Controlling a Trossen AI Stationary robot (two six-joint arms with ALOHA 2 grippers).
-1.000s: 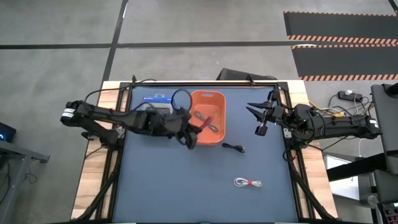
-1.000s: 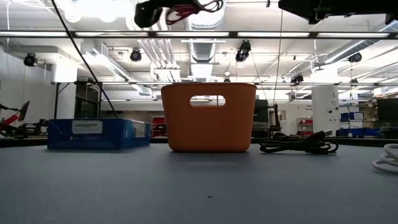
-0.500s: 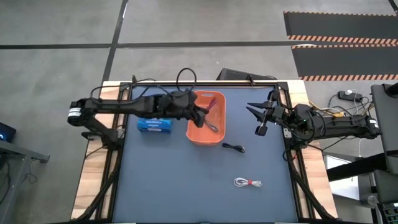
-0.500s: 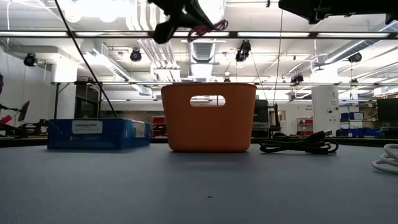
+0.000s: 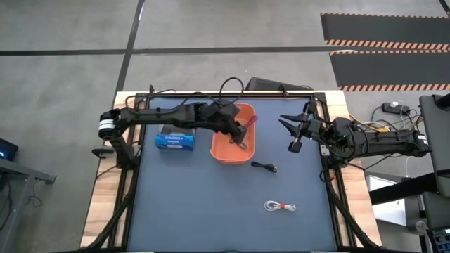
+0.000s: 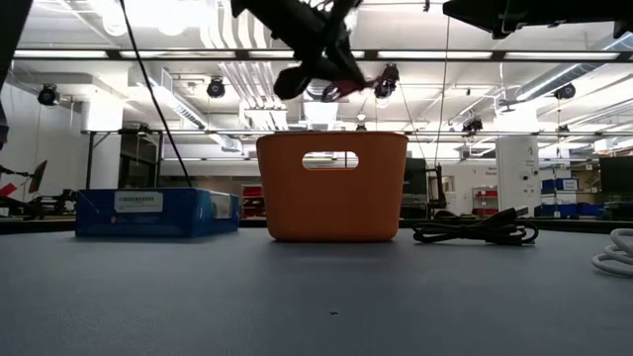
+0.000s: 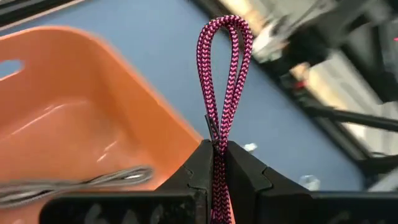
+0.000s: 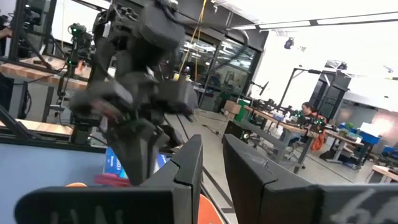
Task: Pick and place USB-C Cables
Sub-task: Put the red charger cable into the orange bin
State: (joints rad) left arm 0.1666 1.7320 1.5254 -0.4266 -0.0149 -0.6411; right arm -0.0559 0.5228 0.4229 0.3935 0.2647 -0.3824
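My left gripper (image 5: 244, 126) hangs above the orange basket (image 5: 221, 151), shut on the red braided USB-C cable (image 7: 224, 68). In the low view it (image 6: 326, 74) is above the basket's rim (image 6: 331, 138). The grey cable (image 5: 240, 145) lies on the basket floor. On the mat, the black cable (image 5: 264, 166) lies flat just right of the basket. The white cable with a red tie (image 5: 280, 206) lies nearer the near edge. My right gripper (image 5: 290, 133) waits open near the table's right edge. My left gripper pinches the red cable bundle between its two fingers, just below the small tie (image 7: 213, 132). Several strands run together through the fingers. The looped end (image 7: 225, 28) sticks out past the fingertips, and the cable is lifted clear above the basket.
A blue-and-black retail box (image 5: 174, 140) sits on the mat left of the basket. Open blue mat (image 5: 211, 211) stretches toward the near edge. The table frame's rails (image 5: 330, 176) run along both sides. The right arm (image 5: 373, 140) reaches in from the right edge.
My left gripper has carried the red cable from the basket's near-left corner toward the right and far side, over the basket, and has come lower toward its rim. It has stayed shut on the cable.
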